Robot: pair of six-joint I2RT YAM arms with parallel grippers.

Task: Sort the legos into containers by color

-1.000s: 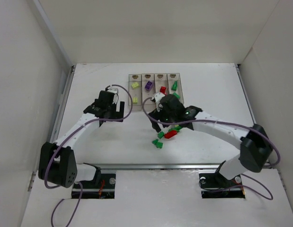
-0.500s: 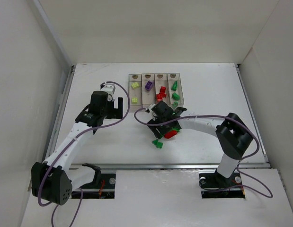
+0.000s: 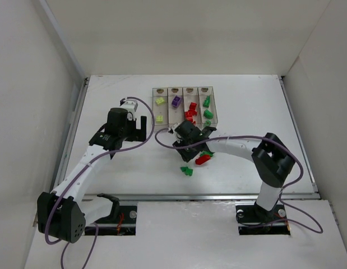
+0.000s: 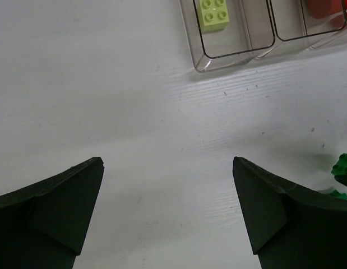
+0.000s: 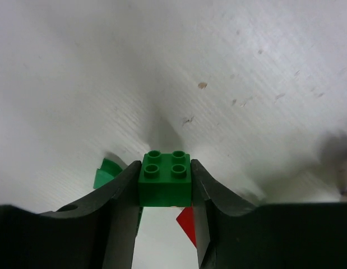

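Observation:
The four clear containers point(image 3: 184, 91) stand in a row at the back. They hold yellow-green point(image 3: 160, 101), purple point(image 3: 176, 102), red point(image 3: 190, 111) and green point(image 3: 207, 107) legos, from left to right. My right gripper point(image 3: 190, 147) point(image 5: 165, 171) is shut on a green 2x2 lego point(image 5: 165, 180), just in front of the containers. Below it on the table lie a red lego point(image 3: 202, 159) point(image 5: 188, 224) and green legos point(image 3: 187, 171). My left gripper point(image 3: 142, 128) point(image 4: 167, 168) is open and empty, left of the containers. A yellow-green lego point(image 4: 214, 11) shows in the nearest bin.
White walls close in the table on the left, right and back. A green lego point(image 4: 344, 165) lies at the right edge of the left wrist view. The right arm's cable loops over the table in front of the bins.
The left arm swung its elbow out to the left and now stands still. The right gripper moved down towards the table, and its elbow folded in.

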